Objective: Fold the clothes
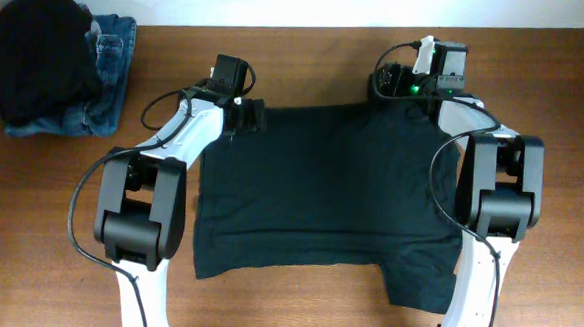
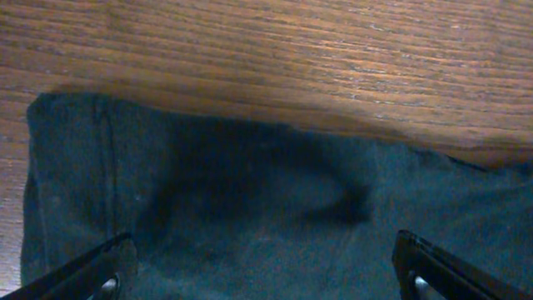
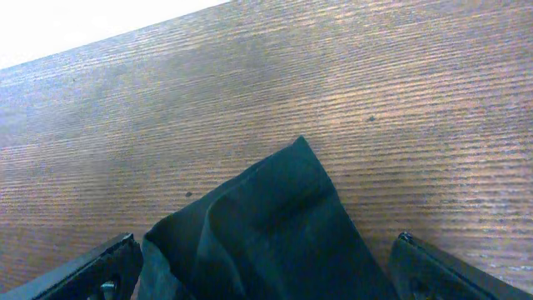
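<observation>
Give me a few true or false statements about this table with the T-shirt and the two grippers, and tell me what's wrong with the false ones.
1. The dark T-shirt lies spread out on the wooden table. True.
2. The left gripper is shut on the shirt's hem. False: its jaws stand wide open over the shirt's edge.
3. The right gripper is open, with a corner of the shirt between its fingers. True.
4. The blue jeans lie on top of the T-shirt. False: they lie apart from it, at the far left corner of the table, under a black garment.
</observation>
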Robot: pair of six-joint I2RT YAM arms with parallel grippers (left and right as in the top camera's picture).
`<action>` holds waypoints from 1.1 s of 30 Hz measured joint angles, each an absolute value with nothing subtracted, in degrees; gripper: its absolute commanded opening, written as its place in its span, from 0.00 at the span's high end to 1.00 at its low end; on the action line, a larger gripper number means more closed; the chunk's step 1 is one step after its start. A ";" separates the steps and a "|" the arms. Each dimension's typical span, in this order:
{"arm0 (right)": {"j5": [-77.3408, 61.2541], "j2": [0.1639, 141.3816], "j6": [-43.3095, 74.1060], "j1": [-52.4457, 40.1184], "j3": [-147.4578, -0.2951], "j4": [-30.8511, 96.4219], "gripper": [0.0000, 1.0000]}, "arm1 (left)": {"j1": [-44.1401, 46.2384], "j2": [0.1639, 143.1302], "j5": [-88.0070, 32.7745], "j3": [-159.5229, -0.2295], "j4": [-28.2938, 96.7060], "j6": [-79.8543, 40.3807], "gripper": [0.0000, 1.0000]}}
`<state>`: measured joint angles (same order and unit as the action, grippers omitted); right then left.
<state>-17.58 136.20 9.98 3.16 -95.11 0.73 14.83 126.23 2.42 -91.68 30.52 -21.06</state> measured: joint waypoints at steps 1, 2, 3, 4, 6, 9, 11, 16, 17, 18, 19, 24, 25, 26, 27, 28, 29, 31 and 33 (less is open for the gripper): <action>-17.52 136.20 9.98 3.16 -95.11 0.71 0.00 | 14.83 126.23 2.48 -91.68 30.46 -21.06 0.02; -17.32 136.20 9.98 3.16 -95.09 0.69 0.00 | 14.83 126.23 2.90 -91.68 30.13 -21.06 0.02; -16.91 136.22 9.91 3.14 -95.09 0.67 0.01 | 14.83 126.23 3.40 -91.68 29.61 -21.08 0.03; -16.71 136.25 9.87 3.11 -95.09 0.64 0.01 | 14.83 126.23 3.88 -91.68 29.04 -21.08 0.03; -16.32 136.27 9.82 3.09 -95.09 0.60 0.01 | 14.83 126.23 5.21 -91.68 27.83 -21.08 0.02; -15.88 136.27 9.80 3.01 -95.09 0.62 0.01 | 14.83 126.23 7.07 -91.68 27.09 -21.06 0.03; -15.81 136.27 9.85 2.98 -95.11 0.62 0.01 | 14.83 126.23 7.77 -91.68 27.05 -20.82 0.03; -15.64 136.27 9.85 2.94 -95.11 0.62 0.01 | 14.44 126.23 11.07 -91.68 27.14 -20.45 0.06; -15.62 136.27 9.85 2.94 -95.11 0.60 0.01 | 14.09 126.23 11.29 -91.68 27.14 -20.40 0.07; -15.62 136.27 9.82 2.94 -95.11 0.60 0.01 | 13.63 126.23 11.35 -91.68 27.16 -20.38 0.07; -15.62 136.27 9.82 2.94 -95.11 0.60 0.01 | 12.88 126.23 11.16 -91.68 27.18 -20.38 0.07; -15.38 136.46 9.87 2.94 -95.11 -0.14 0.01 | 8.01 126.23 6.28 -91.68 27.11 -18.76 0.06; -15.25 136.55 9.85 2.94 -95.11 -0.54 0.01 | 6.98 126.23 4.95 -91.68 27.07 -18.09 0.06; -15.22 136.62 9.82 2.94 -95.11 -0.82 0.01 | 6.02 126.23 3.66 -91.68 27.05 -17.41 0.06; -15.18 136.70 9.82 2.94 -95.11 -1.08 0.01 | 5.43 126.23 2.76 -91.68 27.03 -16.86 0.06; -15.16 136.75 9.80 2.94 -95.11 -1.19 0.01 | 4.99 126.23 1.80 -91.68 26.96 -16.23 0.06; -15.14 136.79 9.85 2.94 -95.11 -1.32 0.01 | 4.82 126.23 1.02 -91.68 26.87 -15.66 0.07; -15.00 136.90 9.85 2.94 -95.11 -1.72 0.01 | 4.86 126.23 -0.71 -91.68 26.33 -14.20 0.06; -15.00 136.94 9.82 2.94 -95.11 -1.78 0.01 | 5.19 126.23 -2.72 -91.68 25.28 -12.53 0.07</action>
